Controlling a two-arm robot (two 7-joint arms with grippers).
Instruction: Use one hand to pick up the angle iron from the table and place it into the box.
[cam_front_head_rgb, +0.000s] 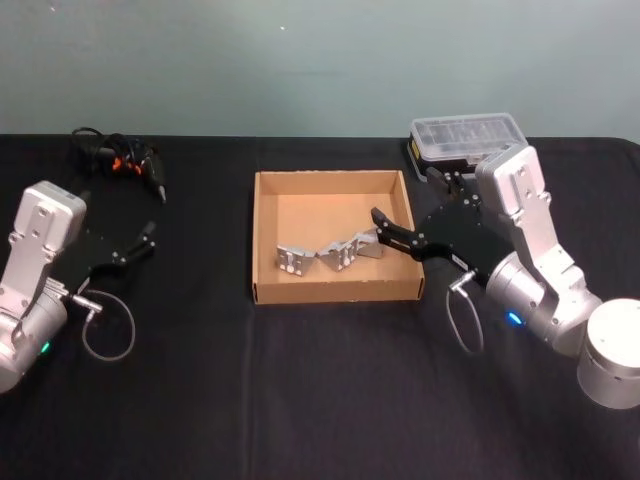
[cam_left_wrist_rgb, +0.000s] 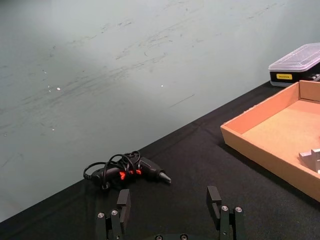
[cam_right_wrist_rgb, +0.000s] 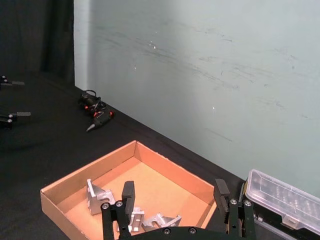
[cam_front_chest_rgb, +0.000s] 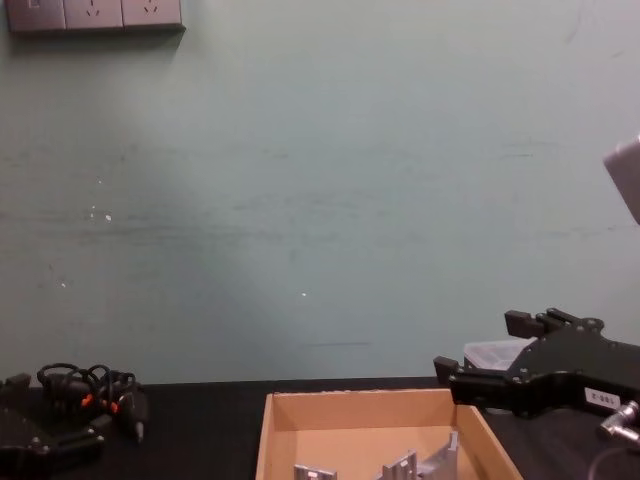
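Head view: the box (cam_front_head_rgb: 266, 240) sat mid-table (cam_front_head_rgb: 300, 400) with three angle irons (cam_front_head_rgb: 330, 255) lying in a row along its near half. The right gripper (cam_front_head_rgb: 405, 215) reached over the box's right wall, fingers spread, nothing between them; its lower finger covered the edge of the rightmost iron. The left gripper (cam_front_head_rgb: 150, 232) hovered over the left of the table, fingers apart, well clear of the box. A plastic case (cam_front_head_rgb: 468, 135) stood behind the right arm, partly hidden by it.

Left wrist view: the left fingers (cam_left_wrist_rgb: 122, 200) were apart and empty; a black tool with coiled cord (cam_left_wrist_rgb: 127, 171) lay beyond.

Right wrist view: the right fingers (cam_right_wrist_rgb: 128, 192) hung above the irons, touching none.

Chest view: the box's front wall was cut off; only the irons' tops showed.
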